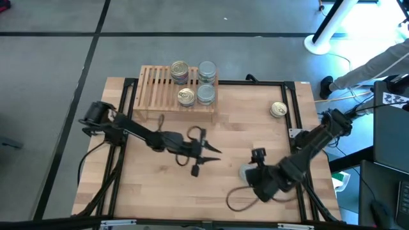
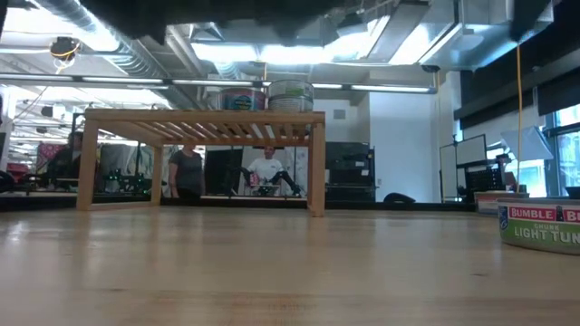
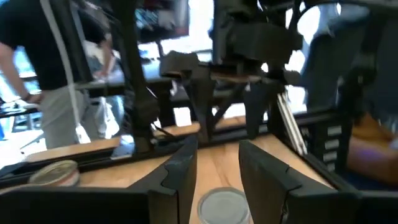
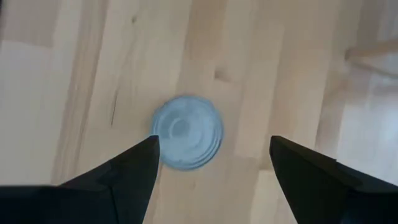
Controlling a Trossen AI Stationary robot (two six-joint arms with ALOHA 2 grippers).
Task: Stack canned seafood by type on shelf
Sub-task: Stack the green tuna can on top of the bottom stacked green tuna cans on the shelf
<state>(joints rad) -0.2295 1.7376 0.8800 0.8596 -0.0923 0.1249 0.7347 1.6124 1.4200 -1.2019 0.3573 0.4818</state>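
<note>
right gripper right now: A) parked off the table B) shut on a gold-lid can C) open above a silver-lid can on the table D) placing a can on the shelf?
C: the right wrist view shows the right gripper with fingers spread wide, looking down on a silver-lid can that lies on the bare table, not on the shelf.

Both arms are dark, almost black, built of jointed tubular links with blocky housings at the joints. Black cables loop from each arm's base. The left pincer ends in slim, pointed black fingers; the right pincer shows broad, wedge-shaped matte-black fingers.
</note>
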